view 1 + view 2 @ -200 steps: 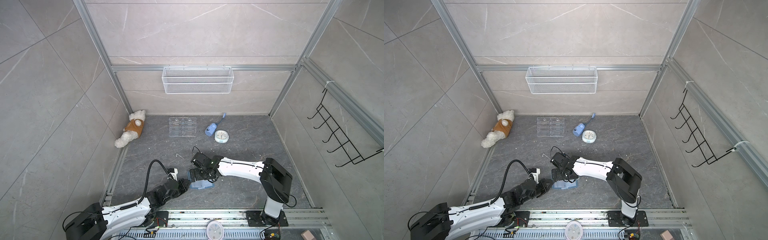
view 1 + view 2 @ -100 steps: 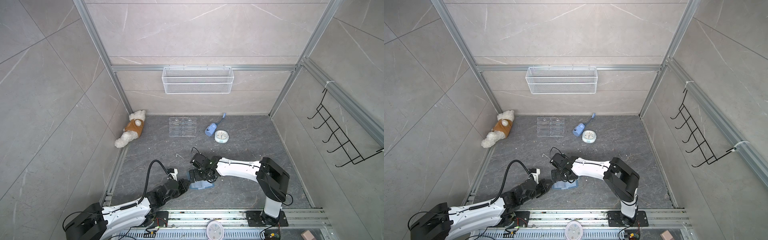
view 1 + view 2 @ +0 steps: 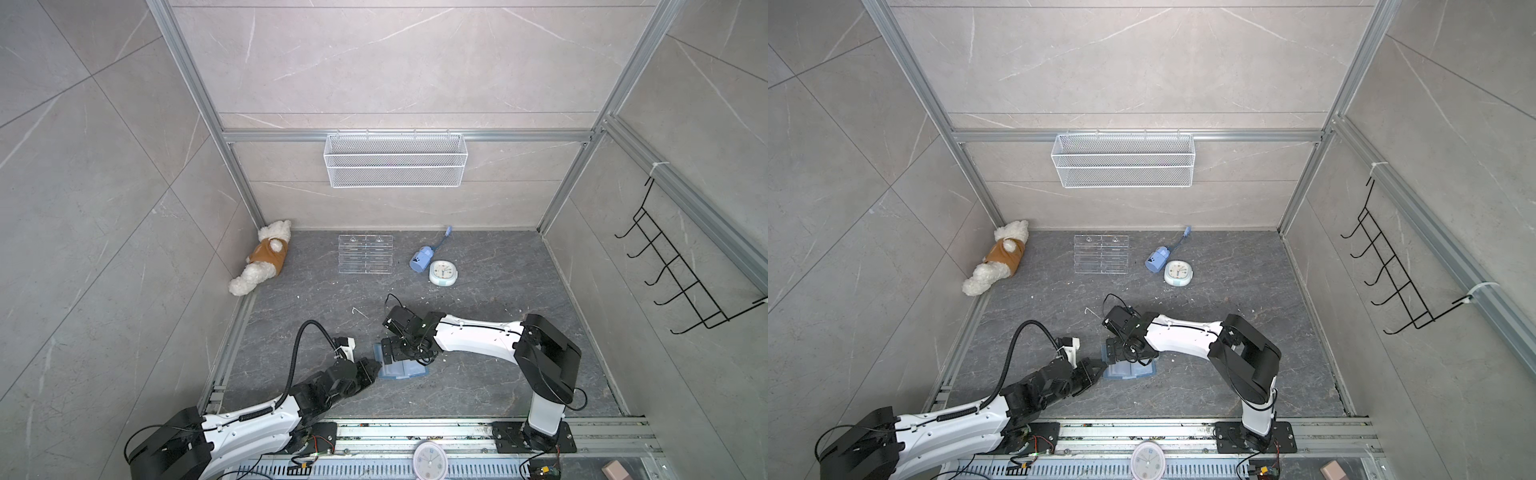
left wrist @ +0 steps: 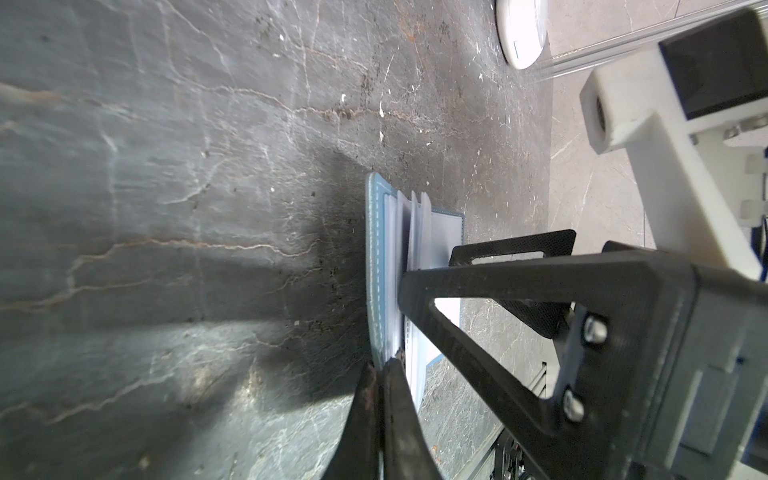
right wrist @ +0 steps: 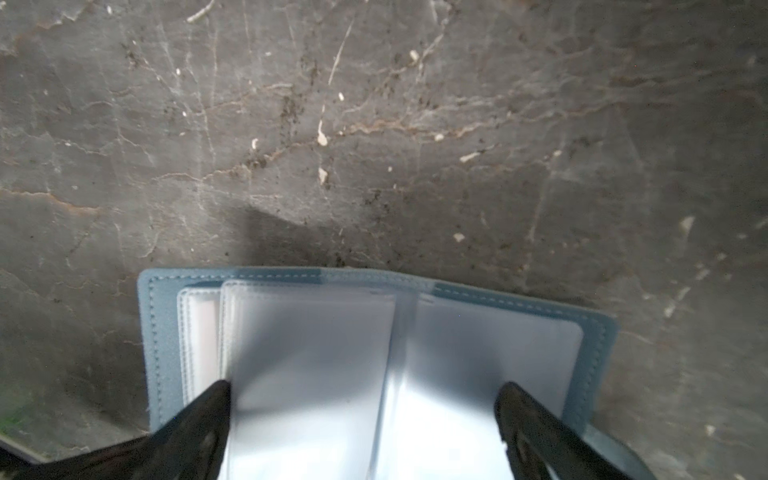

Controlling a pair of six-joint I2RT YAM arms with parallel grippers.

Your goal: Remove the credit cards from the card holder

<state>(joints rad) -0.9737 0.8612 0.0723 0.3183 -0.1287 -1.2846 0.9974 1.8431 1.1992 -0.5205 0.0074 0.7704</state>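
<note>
The fingers of the left gripper are pressed together with no gap, their tips at the near corner of the dusty-blue, stitched square card holder. We cannot tell whether any edge is caught between them. The fingers of the right gripper stand wide apart and hold nothing, their tips resting on the clear plastic sleeves of the holder, which lies open.

In both top views the holder lies in the lower middle of the frame on the dark grey veined tabletop, between the two grippers. It has not shifted over the last second. Neither gripper has opened or closed. All that we see changed is the right arm's elbow, which has drifted a little toward the left of the frame.

We take this as a pause with the holder pinned open, not as progress. No thin pale pink-white credit cards lie out on the tabletop. A pale pinkish strip inside the leftmost sleeve, at the lower left of the right wrist view, may be one card not yet taken out, so the extraction itself seems still ahead
</note>
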